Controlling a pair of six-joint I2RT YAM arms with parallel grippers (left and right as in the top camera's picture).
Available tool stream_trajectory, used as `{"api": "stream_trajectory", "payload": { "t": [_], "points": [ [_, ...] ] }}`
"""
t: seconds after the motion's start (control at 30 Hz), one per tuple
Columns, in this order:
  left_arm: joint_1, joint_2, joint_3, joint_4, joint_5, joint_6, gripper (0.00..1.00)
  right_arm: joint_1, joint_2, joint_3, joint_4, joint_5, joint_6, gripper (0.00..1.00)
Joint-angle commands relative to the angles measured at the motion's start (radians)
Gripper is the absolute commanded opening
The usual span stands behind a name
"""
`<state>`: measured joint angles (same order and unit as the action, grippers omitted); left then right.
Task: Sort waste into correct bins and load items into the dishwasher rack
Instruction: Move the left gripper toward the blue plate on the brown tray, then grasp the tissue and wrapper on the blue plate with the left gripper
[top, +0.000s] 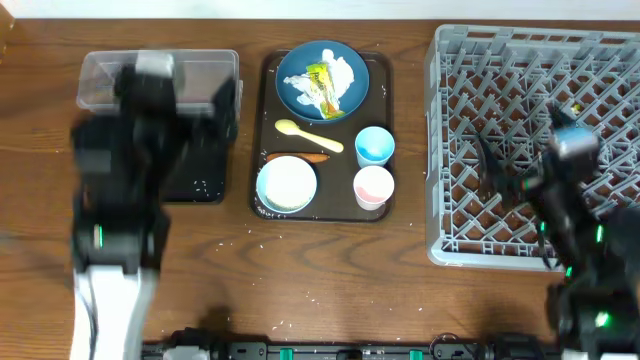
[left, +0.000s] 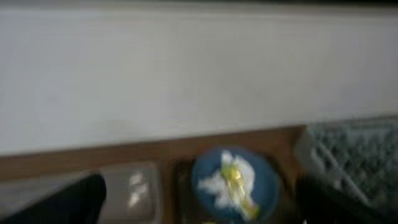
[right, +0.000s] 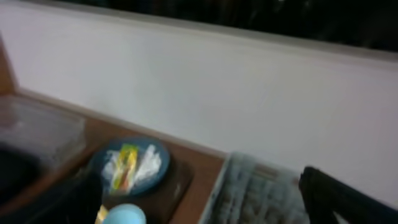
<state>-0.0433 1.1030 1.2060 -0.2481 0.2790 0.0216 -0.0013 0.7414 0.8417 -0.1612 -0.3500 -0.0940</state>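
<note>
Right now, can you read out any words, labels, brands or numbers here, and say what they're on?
No text can be read.
The yellow-green wrapper in the dark blue bowl may carry print, but it is too small and blurred in every view.
Nothing else shows lettering.

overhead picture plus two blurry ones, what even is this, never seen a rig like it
It is two robot arms at a table. The overhead picture looks down; each blurry one comes from a camera on a wrist, its dark fingers at the lower corners. The left gripper and right gripper look open and hold nothing. On a dark brown tray sit a dark blue bowl with crumpled paper, a pale yellow spoon, an orange stick, a light blue bowl, a light blue cup and a pink cup. Left of it are a clear tub and a black tray; right, a grey dishwasher rack.
</note>
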Motion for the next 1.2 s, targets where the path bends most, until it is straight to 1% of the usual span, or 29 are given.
{"api": "stream_trajectory", "payload": {
  "t": [0.0, 0.1, 0.2, 0.23, 0.3, 0.4, 0.57, 0.63, 0.77, 0.83, 0.9, 0.97, 1.17],
  "points": [
    [-0.055, 0.294, 0.353, -0.205, -0.042, -0.031, 1.00, 0.019, 0.162, 0.206, -0.159, -0.082, -0.008, 0.99],
    [-0.099, 0.558, 0.689, -0.436, -0.117, -0.031, 1.00, 0.019, 0.270, 0.333, -0.307, -0.089, -0.008, 0.99],
    [-0.143, 0.813, 0.997, -0.611, -0.154, -0.030, 1.00, 0.019, 0.341, 0.399, -0.385, -0.100, -0.008, 0.99],
    [-0.155, 0.877, 1.064, -0.639, -0.154, -0.030, 1.00, 0.019, 0.355, 0.401, -0.391, -0.099, -0.008, 0.99],
    [-0.177, 0.989, 1.147, -0.648, -0.153, -0.030, 1.00, 0.020, 0.377, 0.400, -0.406, -0.108, 0.002, 0.99],
    [-0.206, 1.094, 1.159, -0.604, -0.147, -0.030, 1.00, 0.020, 0.396, 0.400, -0.439, -0.122, 0.011, 0.99],
    [-0.241, 1.230, 1.158, -0.571, -0.077, -0.034, 1.00, 0.020, 0.409, 0.400, -0.510, -0.129, 0.011, 0.99],
    [-0.249, 1.273, 1.158, -0.557, -0.078, -0.069, 1.00, 0.020, 0.409, 0.400, -0.523, -0.128, 0.010, 0.99],
    [-0.257, 1.343, 1.158, -0.527, -0.097, -0.238, 1.00, 0.019, 0.409, 0.400, -0.537, -0.126, 0.010, 0.99],
    [-0.257, 1.369, 1.157, -0.526, -0.139, -0.325, 1.00, 0.019, 0.409, 0.400, -0.541, -0.126, 0.011, 0.99],
    [-0.257, 1.394, 1.153, -0.529, -0.164, -0.384, 1.00, 0.019, 0.409, 0.400, -0.547, -0.125, 0.010, 0.99],
    [-0.259, 1.413, 1.152, -0.532, -0.164, -0.402, 1.00, 0.019, 0.409, 0.400, -0.550, -0.125, 0.010, 0.99],
    [-0.276, 1.443, 1.141, -0.542, -0.170, -0.401, 1.00, 0.019, 0.409, 0.400, -0.555, -0.125, 0.010, 0.99]
  ]
}}
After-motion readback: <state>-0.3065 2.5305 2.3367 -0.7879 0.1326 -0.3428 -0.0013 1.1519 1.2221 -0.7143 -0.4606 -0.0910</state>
